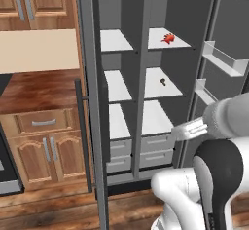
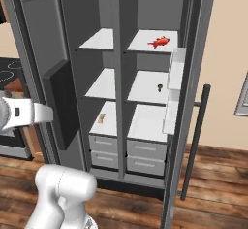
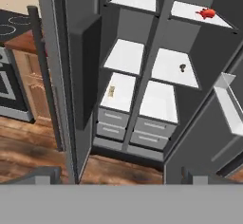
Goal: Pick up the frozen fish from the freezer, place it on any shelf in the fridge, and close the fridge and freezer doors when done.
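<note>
The frozen fish [image 1: 168, 38] [image 2: 159, 42] [image 3: 206, 14], small and red-orange, lies on the top white shelf [image 2: 145, 43] of the fridge [image 2: 181, 34], the wider right compartment. Left of it is the narrower freezer [image 2: 85, 29] with narrow white shelves. Both doors stand open: the one with the black dispenser panel [image 2: 60, 102] on the left, the one with white bins [image 1: 221, 58] on the right. My gripper [image 1: 177, 132] [image 2: 48, 112] [image 3: 121, 178] hangs open and empty in front of the unit, well back from the shelves and lower than the fish.
A tiny dark brownish item [image 1: 163, 82] [image 3: 182, 67] sits on the fridge's middle shelf, and a small tan item [image 2: 101, 118] on a low freezer shelf. White drawers [image 2: 145, 150] fill the bottom. Wooden cabinets [image 1: 44, 146] and a stove [image 3: 9, 85] stand to the left.
</note>
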